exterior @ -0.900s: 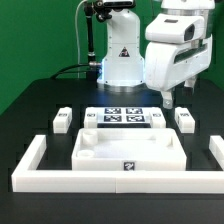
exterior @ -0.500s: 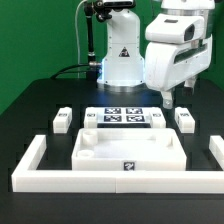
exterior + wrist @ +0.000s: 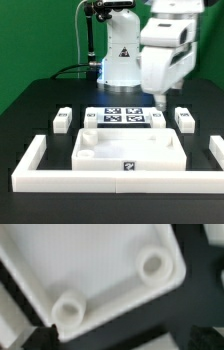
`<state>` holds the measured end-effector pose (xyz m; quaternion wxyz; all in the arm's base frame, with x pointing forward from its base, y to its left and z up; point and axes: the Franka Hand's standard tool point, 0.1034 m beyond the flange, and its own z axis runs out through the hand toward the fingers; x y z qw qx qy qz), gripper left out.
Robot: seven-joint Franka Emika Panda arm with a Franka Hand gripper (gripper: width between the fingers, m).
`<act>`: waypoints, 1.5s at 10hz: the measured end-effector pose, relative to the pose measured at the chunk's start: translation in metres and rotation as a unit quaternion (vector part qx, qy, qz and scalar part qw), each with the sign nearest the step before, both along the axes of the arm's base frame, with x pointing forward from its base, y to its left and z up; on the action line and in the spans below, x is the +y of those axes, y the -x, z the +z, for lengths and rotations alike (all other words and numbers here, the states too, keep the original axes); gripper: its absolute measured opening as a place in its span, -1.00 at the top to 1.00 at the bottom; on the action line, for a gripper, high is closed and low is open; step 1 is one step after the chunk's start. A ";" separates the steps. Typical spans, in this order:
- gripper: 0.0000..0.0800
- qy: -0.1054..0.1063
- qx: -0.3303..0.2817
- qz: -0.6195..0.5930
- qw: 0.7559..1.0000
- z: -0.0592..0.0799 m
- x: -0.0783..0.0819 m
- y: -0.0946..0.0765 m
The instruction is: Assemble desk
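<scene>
Claw [image 3: 160, 103] spread wide, empty, hovering beside tabletop [image 3: 115, 152] right edge. Tabletop flat on worktop [image 3: 30, 100], sockets bare. Four legs [image 3: 62, 120] loose just beyond tabletop. Judged: nothing assembled; all legs left.

Blurred tabletop [image 3: 100, 266] (edges cropped, wrist view)

The border wall [image 3: 118, 181] fences the counter's [image 3: 40, 98] near edge and part of both sides; the tabletop [image 3: 130, 152] sits inside it with room to spare. Four legs [image 3: 62, 119] flank the marker board [image 3: 124, 117]. Bare counter lies open at the far corner on the exterior view's left.
</scene>
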<state>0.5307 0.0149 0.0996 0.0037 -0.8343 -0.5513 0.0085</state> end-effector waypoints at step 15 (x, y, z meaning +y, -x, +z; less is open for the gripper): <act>-0.16 -0.020 0.011 0.172 0.985 -0.091 -0.054 0.037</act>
